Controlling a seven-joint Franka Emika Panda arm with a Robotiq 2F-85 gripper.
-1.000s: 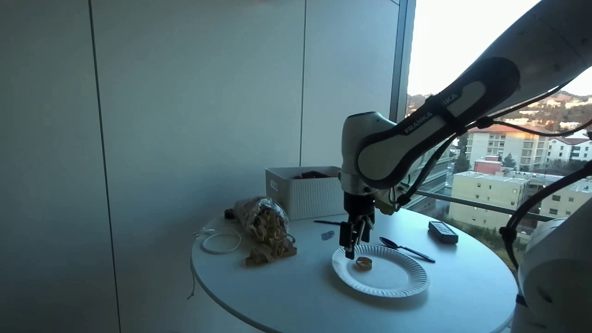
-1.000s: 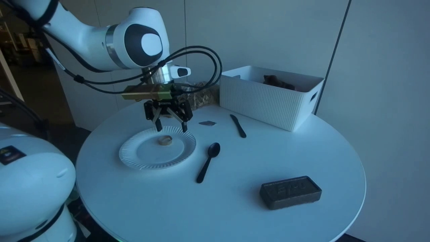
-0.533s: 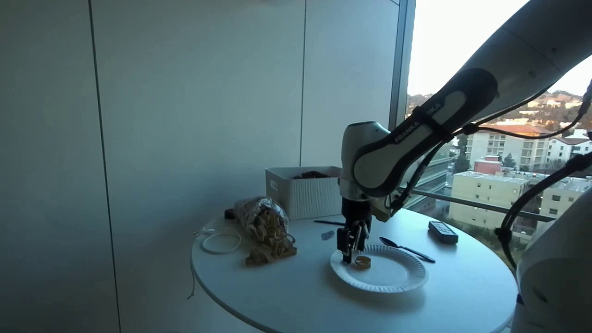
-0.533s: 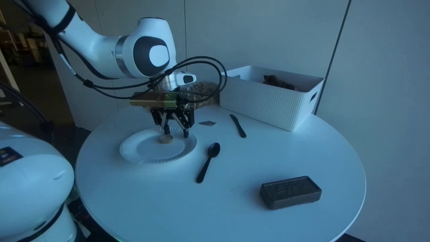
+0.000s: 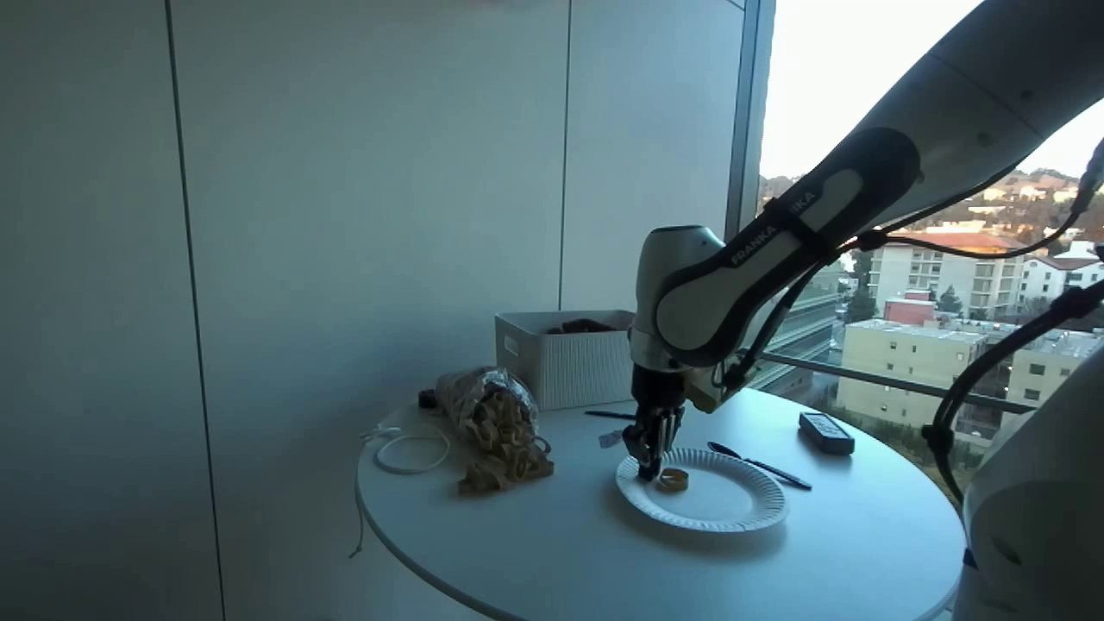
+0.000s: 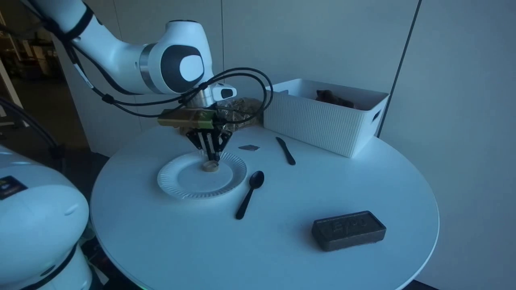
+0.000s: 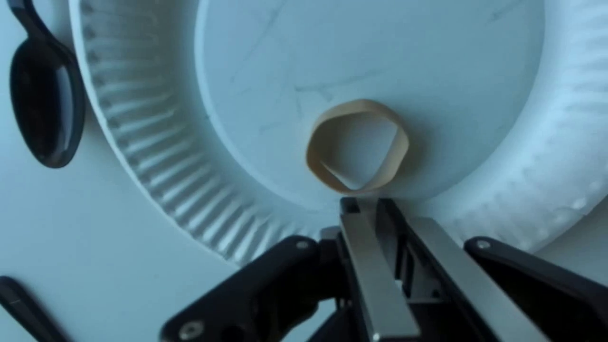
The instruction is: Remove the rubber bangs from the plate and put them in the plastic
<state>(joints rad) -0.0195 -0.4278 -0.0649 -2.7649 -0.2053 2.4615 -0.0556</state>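
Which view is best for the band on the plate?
Wrist view: the band shows largest there, seen from above, with its open middle clear. In both exterior views it is only small on the plate, right by the gripper, too small to tell whether they touch.

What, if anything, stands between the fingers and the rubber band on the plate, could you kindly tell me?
Nothing visible does: in the wrist view, the fingers end right at the rubber band, which lies on the plate, with no other object between. Whether they touch it, I cannot tell.
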